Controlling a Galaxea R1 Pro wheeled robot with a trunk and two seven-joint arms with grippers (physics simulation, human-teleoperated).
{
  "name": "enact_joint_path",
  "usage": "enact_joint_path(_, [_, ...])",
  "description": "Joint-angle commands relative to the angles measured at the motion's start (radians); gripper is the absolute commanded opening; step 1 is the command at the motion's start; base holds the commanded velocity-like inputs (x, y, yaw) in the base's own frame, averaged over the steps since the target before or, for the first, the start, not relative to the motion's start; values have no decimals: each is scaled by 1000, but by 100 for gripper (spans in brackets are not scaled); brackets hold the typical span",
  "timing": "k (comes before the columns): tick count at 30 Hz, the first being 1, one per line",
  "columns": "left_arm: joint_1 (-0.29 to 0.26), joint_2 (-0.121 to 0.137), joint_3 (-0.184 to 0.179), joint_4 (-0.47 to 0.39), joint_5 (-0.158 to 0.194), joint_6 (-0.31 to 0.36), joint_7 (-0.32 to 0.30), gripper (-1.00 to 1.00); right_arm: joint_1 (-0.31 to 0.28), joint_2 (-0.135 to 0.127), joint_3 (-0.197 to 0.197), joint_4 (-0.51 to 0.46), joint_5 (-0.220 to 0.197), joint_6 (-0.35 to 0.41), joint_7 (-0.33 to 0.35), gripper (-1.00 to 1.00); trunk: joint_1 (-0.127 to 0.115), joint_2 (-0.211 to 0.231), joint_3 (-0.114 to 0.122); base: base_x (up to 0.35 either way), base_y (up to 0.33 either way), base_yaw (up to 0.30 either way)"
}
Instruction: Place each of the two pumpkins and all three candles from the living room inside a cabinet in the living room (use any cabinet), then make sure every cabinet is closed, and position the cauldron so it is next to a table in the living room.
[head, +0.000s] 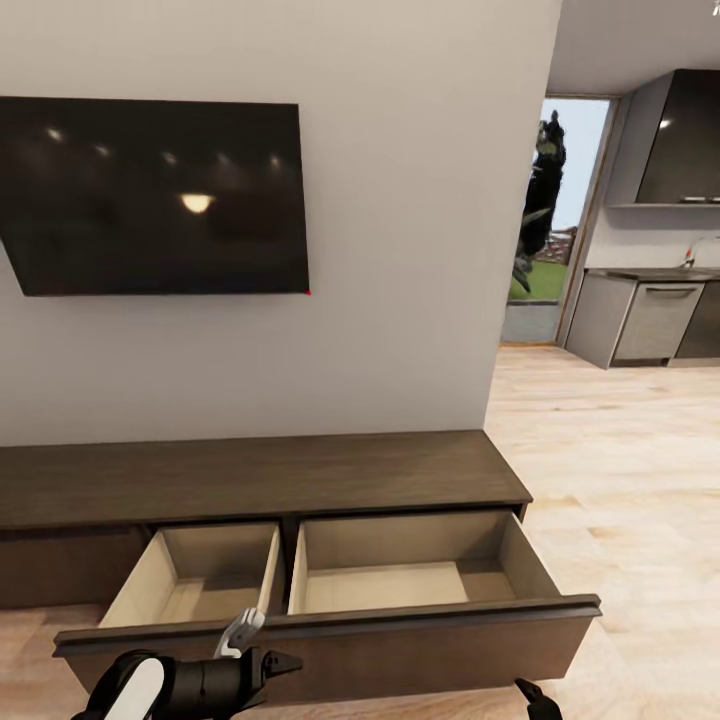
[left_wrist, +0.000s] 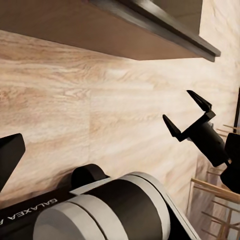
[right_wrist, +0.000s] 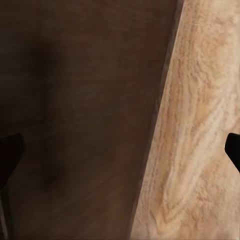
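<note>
While both pincers hang spread and empty, the cabinet (head: 260, 478) runs lengthwise along the wall (head: 400, 250), drawer pulled toward the robot.

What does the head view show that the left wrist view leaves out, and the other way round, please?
Head view alone: the wall-mounted television, the cabinet's top and the pale, empty insides of its pulled-out drawer, plus the kitchen through the opening.

Left wrist view alone: the right claw with its fingers spread apart and nothing between them, and thin wooden rods beside it.

Both: the drawer's dark front and the light wood floor.
</note>
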Motion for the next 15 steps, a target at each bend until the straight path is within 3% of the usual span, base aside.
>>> enact_joint_path(1, [0,0,0,0,-2,0,1,100,0,0,0,0,0,1,0,100,-4,7,3,0,0,0])
enact_joint_path(7, [0,-1,-1,0,-7,0,2,100,0,1,2,0,1,3,-3,100,-27,49,22,-5,0,0])
enact_joint_path(15, [-1,-1,-45,8,-10,0,5,100,0,2,3,-1,6,-1,-3,100,-58,105,47,-139,0,0])
